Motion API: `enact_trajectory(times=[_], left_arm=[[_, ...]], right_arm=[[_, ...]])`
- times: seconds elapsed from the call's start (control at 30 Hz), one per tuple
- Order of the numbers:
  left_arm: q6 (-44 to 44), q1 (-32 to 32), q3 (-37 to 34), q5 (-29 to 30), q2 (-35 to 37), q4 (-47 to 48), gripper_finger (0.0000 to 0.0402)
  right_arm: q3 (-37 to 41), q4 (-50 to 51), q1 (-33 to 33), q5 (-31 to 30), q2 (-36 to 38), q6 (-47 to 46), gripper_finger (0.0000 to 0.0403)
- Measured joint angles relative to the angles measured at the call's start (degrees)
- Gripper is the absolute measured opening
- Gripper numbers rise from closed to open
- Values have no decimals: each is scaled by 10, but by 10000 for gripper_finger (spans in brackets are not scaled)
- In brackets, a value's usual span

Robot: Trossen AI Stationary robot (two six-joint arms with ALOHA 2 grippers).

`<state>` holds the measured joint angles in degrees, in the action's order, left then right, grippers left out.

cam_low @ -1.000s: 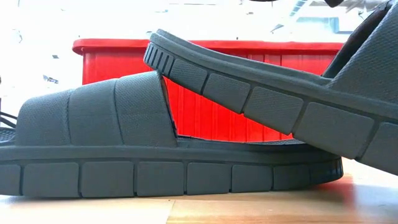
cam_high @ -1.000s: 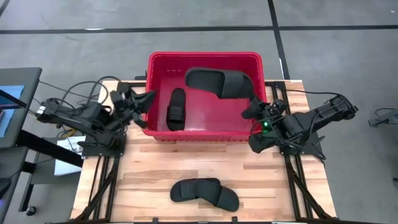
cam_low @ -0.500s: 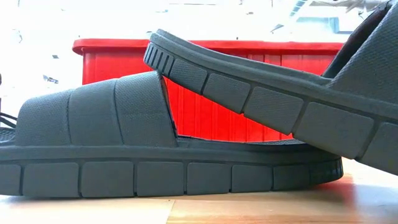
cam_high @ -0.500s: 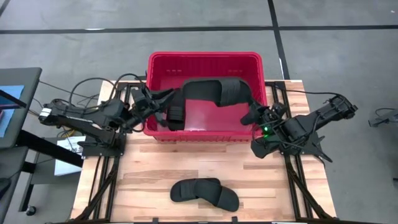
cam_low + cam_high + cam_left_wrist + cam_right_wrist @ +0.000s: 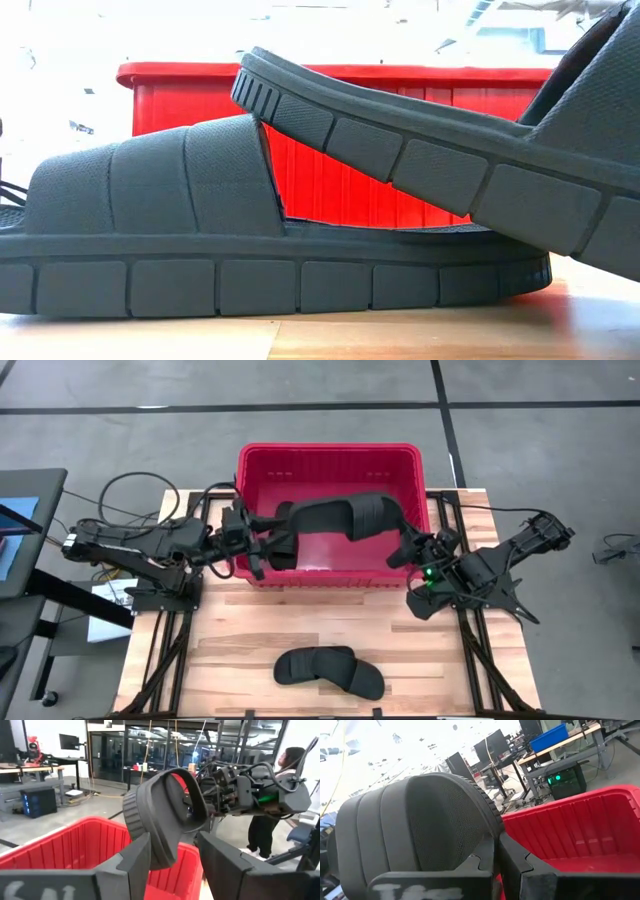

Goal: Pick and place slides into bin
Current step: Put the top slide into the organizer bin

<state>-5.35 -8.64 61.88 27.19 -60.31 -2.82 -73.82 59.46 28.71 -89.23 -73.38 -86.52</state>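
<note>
One black slide (image 5: 335,515) hangs over the red bin (image 5: 330,452), its strap toward the table's right. It also shows in the left wrist view (image 5: 165,805) and the right wrist view (image 5: 420,820). My right gripper (image 5: 402,543) is shut on its strap end. My left gripper (image 5: 266,545) is open inside the bin's left wall, with a finger on either side of the slide's free end. A second slide (image 5: 287,552) lies in the bin, partly hidden by my left gripper. Two more slides (image 5: 330,670) lie at the table's near edge, one leaning on the other's strap (image 5: 190,180). My right gripper pinches the slide between its two fingers (image 5: 482,857) at the edge beside the strap (image 5: 480,827); the fingers hide the exact spot. They come about level from the table's right. The slide is lifted clear above the bin's floor, reaching toward the left. My left gripper's fingers (image 5: 132,862) flank the slide's free end (image 5: 159,851), coming level from the table's left; I cannot tell whether they touch it.
The bin's thick rim and slotted walls (image 5: 200,100) stand below both grippers. Bare wooden table (image 5: 260,630) lies between the bin and the two front slides. A person (image 5: 285,775) stands beyond the table in the left wrist view.
My right gripper has kept the slide raised over the bin and shifted it slightly toward the near edge. My left gripper has gone toward the table's right, over the bin's left wall, up to the slide's free end.
</note>
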Motion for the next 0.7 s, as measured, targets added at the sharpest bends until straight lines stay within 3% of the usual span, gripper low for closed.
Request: enact_trajectory(times=[0.33,0.7], left_arm=[[-45,27,0,-27,-5,41,158],[-50,32,0,-40,-8,15,158]], right_arm=[[0,0,21,-8,0,1,0],[0,-2,24,-8,0,1,0]])
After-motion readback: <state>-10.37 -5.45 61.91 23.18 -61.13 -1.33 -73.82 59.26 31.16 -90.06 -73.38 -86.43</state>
